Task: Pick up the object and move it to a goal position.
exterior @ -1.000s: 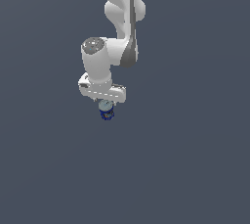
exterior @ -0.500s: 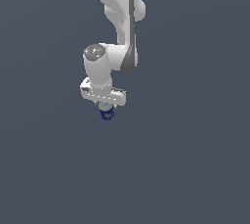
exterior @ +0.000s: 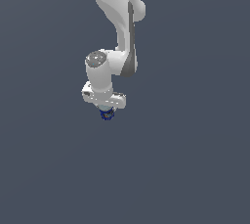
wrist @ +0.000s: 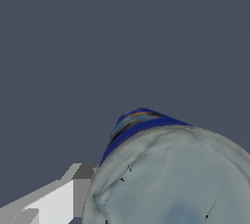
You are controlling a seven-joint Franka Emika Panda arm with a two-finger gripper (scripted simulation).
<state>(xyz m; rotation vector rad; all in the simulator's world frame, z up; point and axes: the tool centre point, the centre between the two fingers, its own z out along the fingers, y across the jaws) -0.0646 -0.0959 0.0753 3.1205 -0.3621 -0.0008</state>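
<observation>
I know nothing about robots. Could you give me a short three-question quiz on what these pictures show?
1. True or false: the small dark-blue cylindrical can sits under the white robot arm's gripper.
2. In the wrist view, the can's top is: A grey, B red, C green?
3. Fill in: the background is plain dark ____.

Key: 1 true; 2 A; 3 grey.

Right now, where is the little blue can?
In the exterior view, the can sits just left of centre, tucked under the robot's white hand, in its gripper.
</observation>
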